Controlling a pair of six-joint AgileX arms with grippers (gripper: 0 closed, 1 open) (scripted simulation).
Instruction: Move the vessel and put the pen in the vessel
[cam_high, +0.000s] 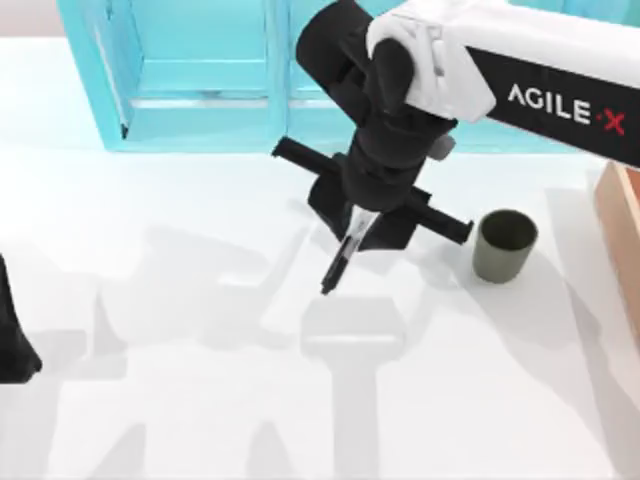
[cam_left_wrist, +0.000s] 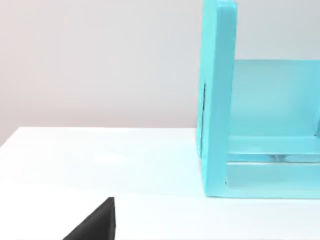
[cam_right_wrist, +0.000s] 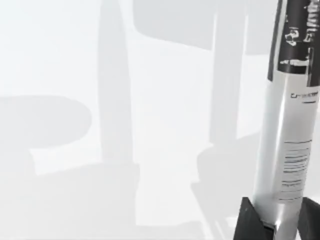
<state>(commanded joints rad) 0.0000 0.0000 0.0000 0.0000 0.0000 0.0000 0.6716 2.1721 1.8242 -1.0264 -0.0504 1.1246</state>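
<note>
Gripping the pen (cam_high: 345, 250) in clenched jaws above mid-counter (cam_high: 200, 400), the right gripper (cam_high: 362, 222) could honestly clip the vessel's (cam_high: 504, 245) rim and tip it where it stands just right; left gripper (cam_high: 12, 340) parked, can't tell its state.

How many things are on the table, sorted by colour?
Olive-green: 1, the vessel, standing at the table's right.
Silver: 1, the pen, held in the right gripper above the table.
Turquoise: 1, the shelf unit at the back.
Tan: 1, the wooden box at the right edge.
Total: 4
</note>
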